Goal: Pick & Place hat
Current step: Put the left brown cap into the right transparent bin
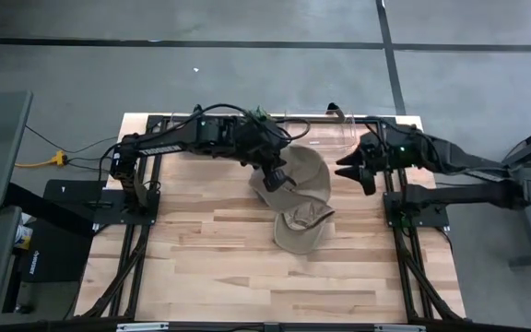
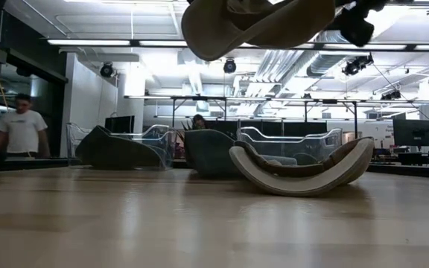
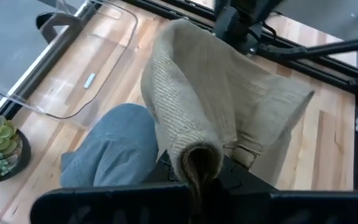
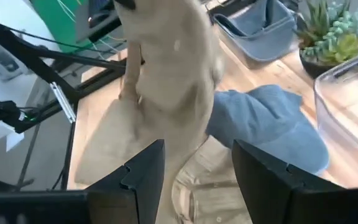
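From above, the left gripper (image 1: 272,175) sits just above frame centre, closed on a tan hat (image 1: 307,175) held clear of the wooden desk (image 1: 229,267). A second tan hat (image 1: 302,226) lies below it on the boards. The wrist views reveal a blue cap (image 4: 266,121) beneath and a potted succulent (image 4: 331,37). The right gripper (image 4: 194,165) moves at centre right, fingers spread and empty. At desk level, a person (image 2: 21,130) stands far left.
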You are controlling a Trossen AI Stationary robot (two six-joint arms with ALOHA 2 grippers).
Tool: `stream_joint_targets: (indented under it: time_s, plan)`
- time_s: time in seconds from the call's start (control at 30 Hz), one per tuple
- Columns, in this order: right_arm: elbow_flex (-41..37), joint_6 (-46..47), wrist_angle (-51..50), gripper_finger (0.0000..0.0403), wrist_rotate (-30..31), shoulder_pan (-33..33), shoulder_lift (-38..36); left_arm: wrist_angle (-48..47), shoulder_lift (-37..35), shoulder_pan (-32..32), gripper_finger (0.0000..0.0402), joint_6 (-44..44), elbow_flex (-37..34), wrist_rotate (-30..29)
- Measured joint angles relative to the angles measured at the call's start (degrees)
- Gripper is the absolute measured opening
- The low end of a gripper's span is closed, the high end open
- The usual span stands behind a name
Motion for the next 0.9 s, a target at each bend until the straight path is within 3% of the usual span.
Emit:
stream_joint_targets:
  time_s: [0.17,0.4,0.57,0.9]
  plan:
    - [7.6,-1.9,-4.9,0.0192,-5.0,-2.7,6.3,0.2,0.6,0.0,0.0,0.9,0.0,1.1]
    - [15.1,-2.2,-10.7,0.0251,-6.1,-4.6,14.1,-0.2,2.2,-0.3,0.0,2.5,0.0,1.0]
    - [16.2,-2.6,-10.6,0.0272,-9.7,-4.7,17.5,-0.2,2.3,-0.4,0.0,3.3,0.0,1.0]
    - [16.2,-3.9,-9.3,0.0273,-12.4,-4.5,22.4,0.8,2.3,-0.4,0.0,5.5,0.0,0.7]
